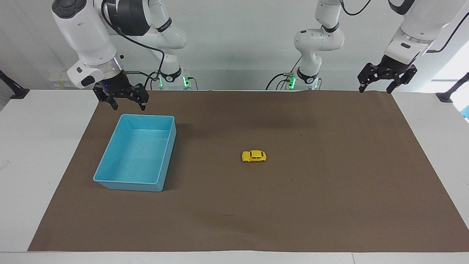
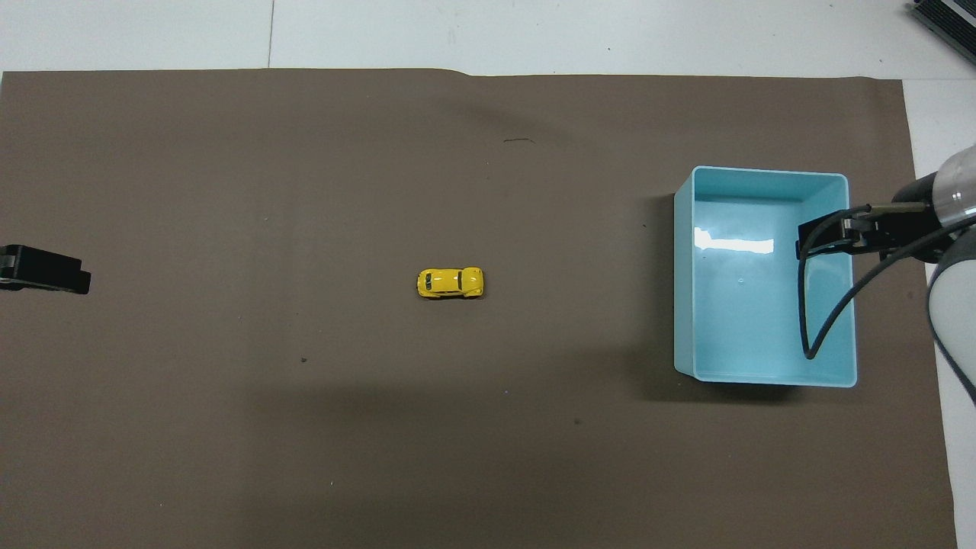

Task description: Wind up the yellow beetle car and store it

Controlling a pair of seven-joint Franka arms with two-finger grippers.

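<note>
The yellow beetle car (image 1: 254,156) (image 2: 451,283) stands on its wheels near the middle of the brown mat, with nothing touching it. My right gripper (image 1: 128,107) hangs open and empty over the robots' end of the blue bin (image 1: 128,185) (image 2: 762,172), which has nothing in it. My left gripper (image 1: 375,90) hangs open and empty in the air at the left arm's end of the table, well away from the car. In the overhead view only a black tip of the left gripper (image 2: 46,269) shows at the frame's edge.
The brown mat (image 1: 329,205) covers most of the white table. The blue bin sits toward the right arm's end. The right arm's wrist and cable (image 2: 877,229) overlap the bin in the overhead view.
</note>
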